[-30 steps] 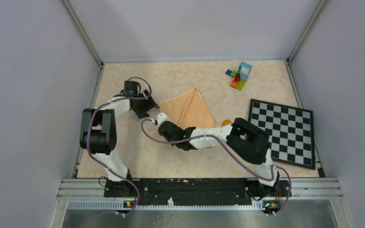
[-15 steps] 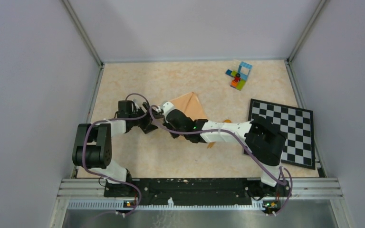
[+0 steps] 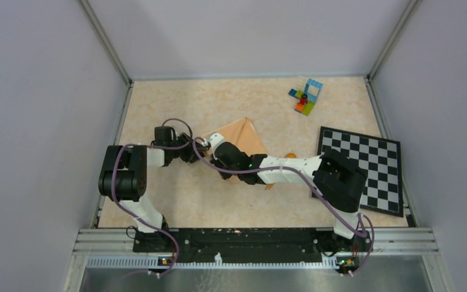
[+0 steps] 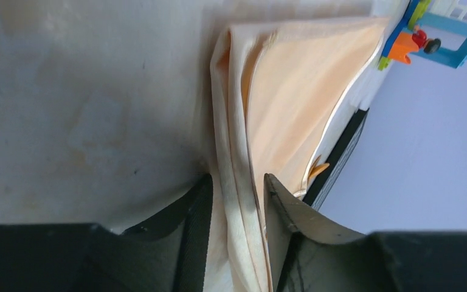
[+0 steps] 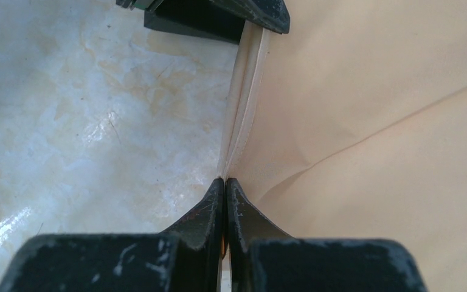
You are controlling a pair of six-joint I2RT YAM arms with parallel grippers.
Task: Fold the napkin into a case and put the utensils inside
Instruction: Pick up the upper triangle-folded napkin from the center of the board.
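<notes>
we find the napkin [image 3: 243, 135] lying on the table [image 3: 219, 201], left of centre; its left edge sits between the fingers of the left tool [image 3: 196, 149], the right tool [image 3: 210, 141] just beside on that edge; a utensil [image 3: 289, 156] pokes out at its right; the checkered board [image 3: 362, 170] lies further right, the toy bricks [image 3: 305, 96] behind it

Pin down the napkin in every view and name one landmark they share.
Top external: the napkin lies mid-table, beyond where the two arms meet, left of the checkered board.
Left wrist: it fills the upper middle, its folded edge running down into the left claw.
Right wrist: it covers the right half.
Shared landmark: the left claw, at that folded edge in the top external view and at the top of the right-wrist view.
</notes>
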